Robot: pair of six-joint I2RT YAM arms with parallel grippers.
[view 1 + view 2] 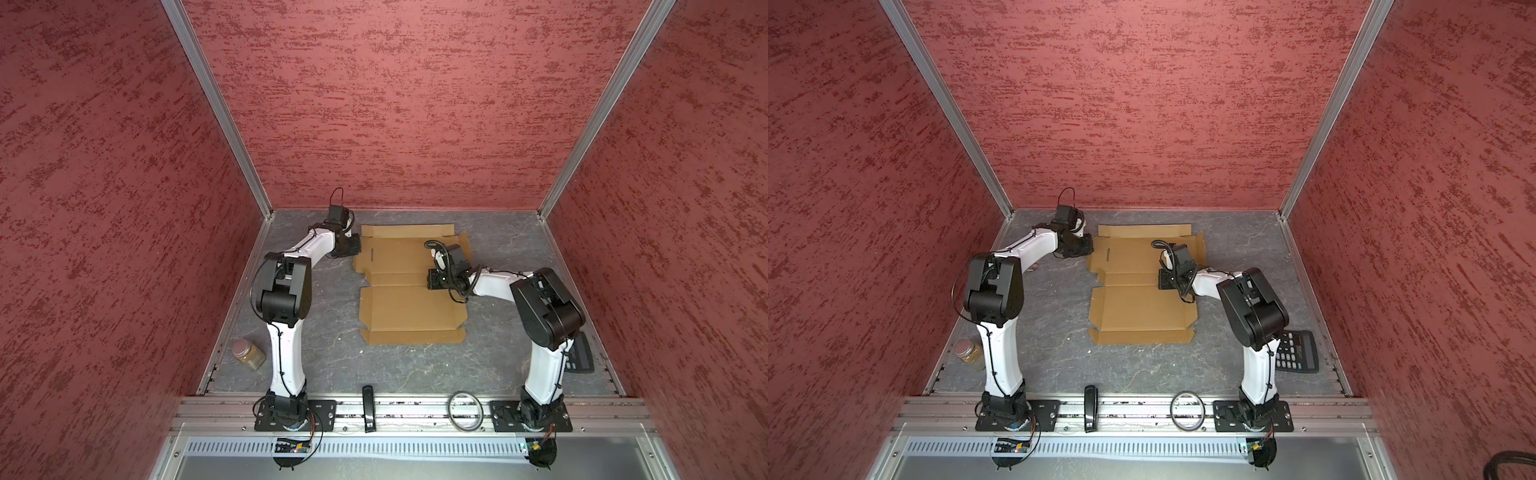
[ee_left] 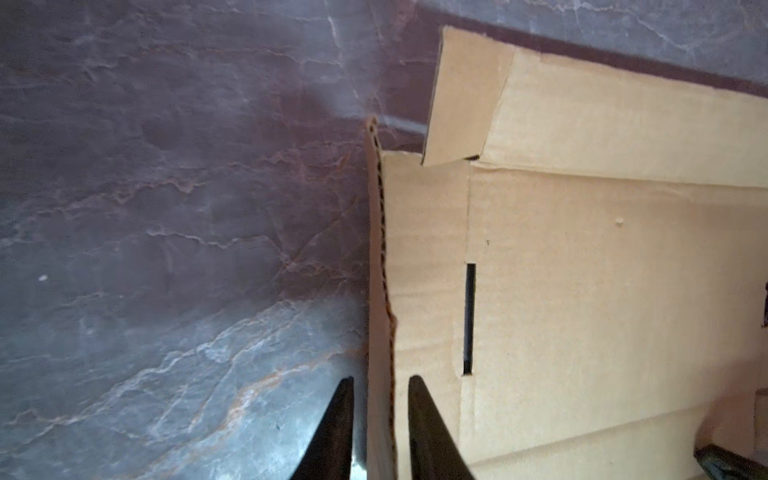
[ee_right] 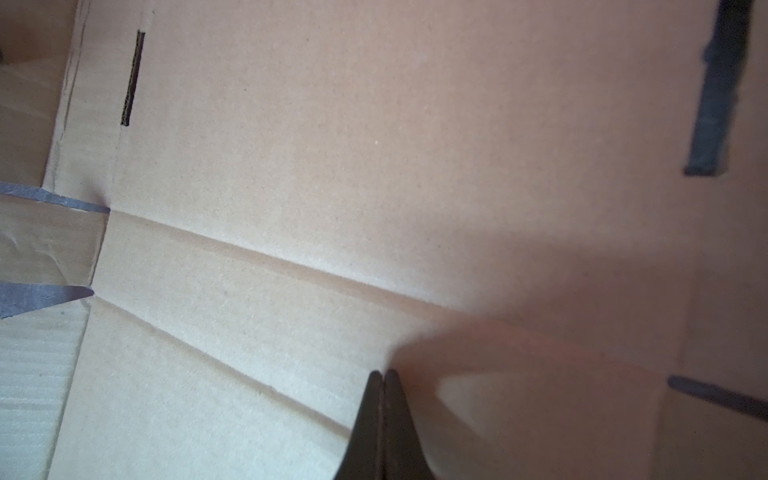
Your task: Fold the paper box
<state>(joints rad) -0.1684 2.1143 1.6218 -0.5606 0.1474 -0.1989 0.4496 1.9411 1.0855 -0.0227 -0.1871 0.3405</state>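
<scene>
The brown corrugated paper box's (image 1: 409,307) flap (image 2: 376,249) is straddled by the left gripper (image 2: 380,380), jaws barely apart. The right gripper's (image 3: 381,374) are pressed together.

The left arm (image 1: 286,357) and right arm (image 1: 544,368) are glossy white between bulky black joint housings (image 1: 282,299); thin black cables (image 1: 251,291) trail back from each pincer; farthest from the pincers, black base plates (image 1: 326,415) show silver screws; the left pincer (image 2: 381,380) and right pincer (image 3: 383,374) have slim black tapering fingers (image 2: 340,424).

Brown corrugated paper box (image 1: 409,307) — die-cut sheet, lying unfolded mid-table (image 1: 332,365), left side flap standing upright, slots showing
</scene>
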